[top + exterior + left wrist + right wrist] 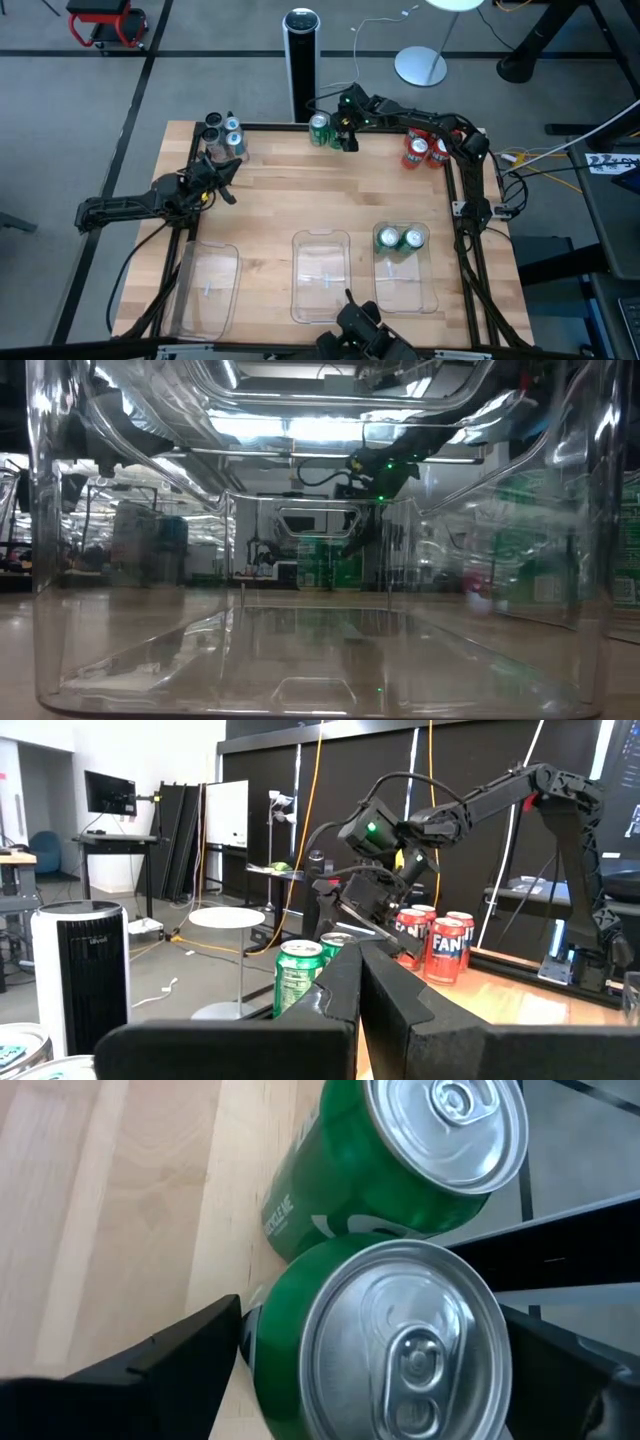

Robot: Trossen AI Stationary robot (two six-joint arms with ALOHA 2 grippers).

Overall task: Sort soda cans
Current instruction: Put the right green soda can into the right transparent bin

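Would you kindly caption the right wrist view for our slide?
Open right gripper straddling one of two upright green soda cans at the wooden table's edge.

Green cans (390, 1350), red-and-white cans (425, 152)

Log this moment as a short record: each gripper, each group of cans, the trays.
right gripper: open, fingers either side of the nearer green aluminium can at the table's far edge
left gripper: shut, empty, near the silver/black cans
green cans in the right-hand clear plastic tray: two
red-and-white cans: grouped at the far right corner
other two clear trays: no cans
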